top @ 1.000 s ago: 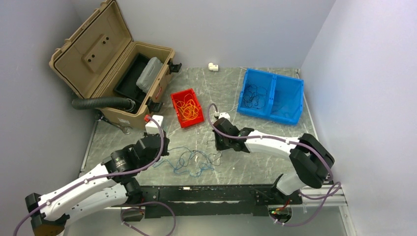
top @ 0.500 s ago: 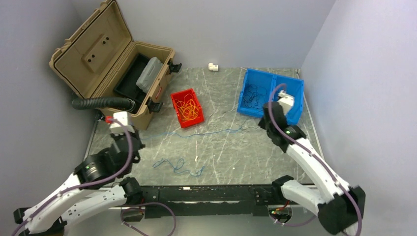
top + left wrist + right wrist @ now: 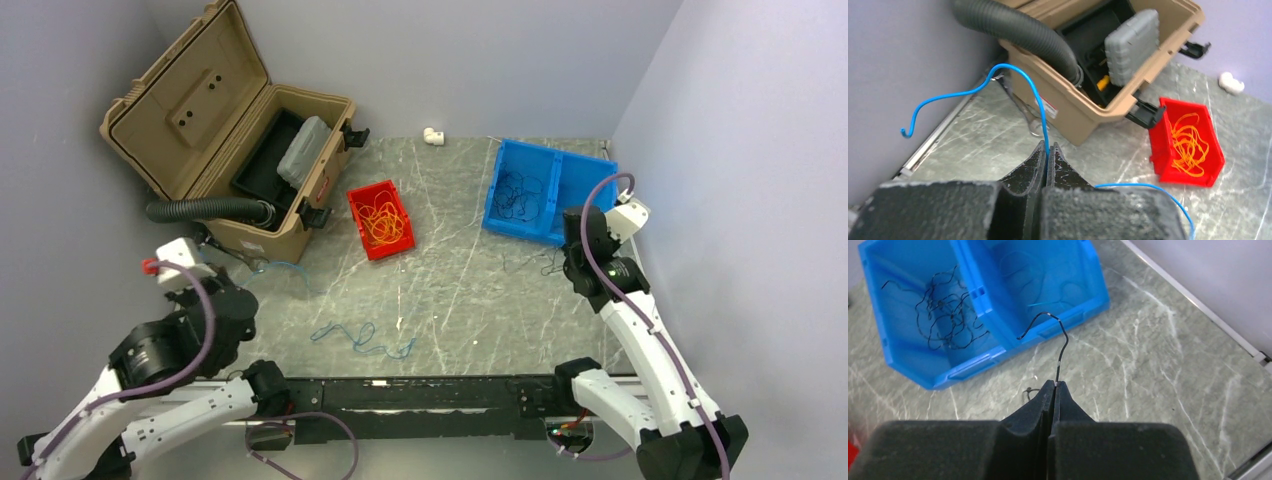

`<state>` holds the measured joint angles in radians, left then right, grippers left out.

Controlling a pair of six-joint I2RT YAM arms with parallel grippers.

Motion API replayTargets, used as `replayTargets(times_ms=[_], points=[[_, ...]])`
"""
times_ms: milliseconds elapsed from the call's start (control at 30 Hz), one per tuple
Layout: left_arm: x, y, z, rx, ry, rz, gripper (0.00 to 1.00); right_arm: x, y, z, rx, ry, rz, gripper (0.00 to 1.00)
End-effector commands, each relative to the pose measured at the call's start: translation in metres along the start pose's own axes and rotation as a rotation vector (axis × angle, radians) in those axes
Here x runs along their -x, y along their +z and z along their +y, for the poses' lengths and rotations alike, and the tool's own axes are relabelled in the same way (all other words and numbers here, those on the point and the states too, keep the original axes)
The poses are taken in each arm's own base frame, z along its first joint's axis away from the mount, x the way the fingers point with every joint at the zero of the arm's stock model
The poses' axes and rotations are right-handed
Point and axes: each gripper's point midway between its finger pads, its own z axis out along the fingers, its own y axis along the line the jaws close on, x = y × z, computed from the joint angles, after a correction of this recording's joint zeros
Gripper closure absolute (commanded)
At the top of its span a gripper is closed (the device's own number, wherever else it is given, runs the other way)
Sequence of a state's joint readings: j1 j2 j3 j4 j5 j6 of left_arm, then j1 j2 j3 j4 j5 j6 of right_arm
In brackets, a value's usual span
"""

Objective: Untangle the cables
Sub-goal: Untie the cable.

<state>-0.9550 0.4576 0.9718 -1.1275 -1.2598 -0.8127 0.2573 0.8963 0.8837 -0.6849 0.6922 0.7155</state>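
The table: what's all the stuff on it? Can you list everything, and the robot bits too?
toolbox: one, tan, lid open, far left
grey case: one, grey, inside the toolbox
hose: one, black ribbed, at the toolbox's left side
red bin: one, red, right of the toolbox
orange cables: a bunch, orange, in the red bin
blue bin: one, blue, two compartments, far right
dark cables: a bunch, dark, blue bin's left compartment
white fitting: one, white, far edge
loose blue cable: one squiggle, blue, near edge
table: one, grey marbled
left gripper: black, shut on pinched blue cable
right gripper: black, shut on pinched dark cable
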Motion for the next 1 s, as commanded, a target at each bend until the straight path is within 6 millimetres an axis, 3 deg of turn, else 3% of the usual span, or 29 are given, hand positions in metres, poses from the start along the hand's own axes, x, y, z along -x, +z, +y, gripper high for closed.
replayTargets(times_ms=[0,200,300,433,533,967], points=[[0.022,-0.008,0.056,0.15,-0.113,-0.087,1.0,0.02,-0.006,-0.015,-0.078,0.095,-0.076,1.0],[0.027,-0.008,0.057,0.126,-0.137,-0.123,1.0,0.019,-0.005,-0.017,-0.084,0.096,-0.078,1.0],[0.027,-0.004,0.028,0.038,-0.171,-0.113,1.0,0.016,-0.006,-0.004,-0.005,0.085,-0.053,1.0],[0.02,-0.001,-0.02,-0.164,-0.077,-0.112,1.0,0.022,-0.011,0.02,0.12,0.043,-0.044,1.0],[0.02,-0.002,-0.04,-0.241,-0.044,-0.112,1.0,0.04,-0.021,0.032,0.178,0.023,-0.064,1.0],[0.002,-0.003,-0.111,-0.402,0.165,0.013,1.0,0.154,-0.069,0.091,0.358,0.069,-0.221,1.0]])
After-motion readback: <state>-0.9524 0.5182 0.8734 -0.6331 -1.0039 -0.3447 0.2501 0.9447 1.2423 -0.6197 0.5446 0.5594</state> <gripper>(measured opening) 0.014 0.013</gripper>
